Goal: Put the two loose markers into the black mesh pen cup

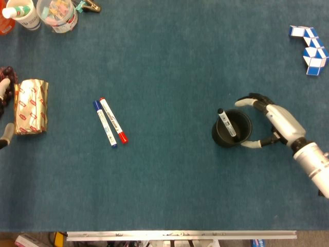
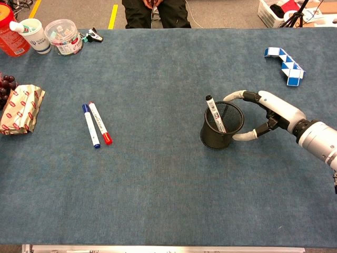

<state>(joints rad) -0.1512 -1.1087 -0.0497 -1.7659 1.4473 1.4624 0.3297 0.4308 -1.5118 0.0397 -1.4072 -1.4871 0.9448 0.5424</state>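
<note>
blue-capped marker (image 1: 104,123) and red-capped marker (image 1: 113,120) lie side by side, well apart from upright black mesh cup (image 1: 232,128).

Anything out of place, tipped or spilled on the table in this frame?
Nothing stands out. The black mesh pen cup stands upright with one marker leaning inside, and the blue-capped marker and red-capped marker lie side by side. No spill shows.

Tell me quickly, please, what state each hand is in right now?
Left hand: only fingertips show at the frame edge; open, holding nothing.
Right hand: open, fingers spread around the black mesh pen cup, holding nothing yet.
</note>
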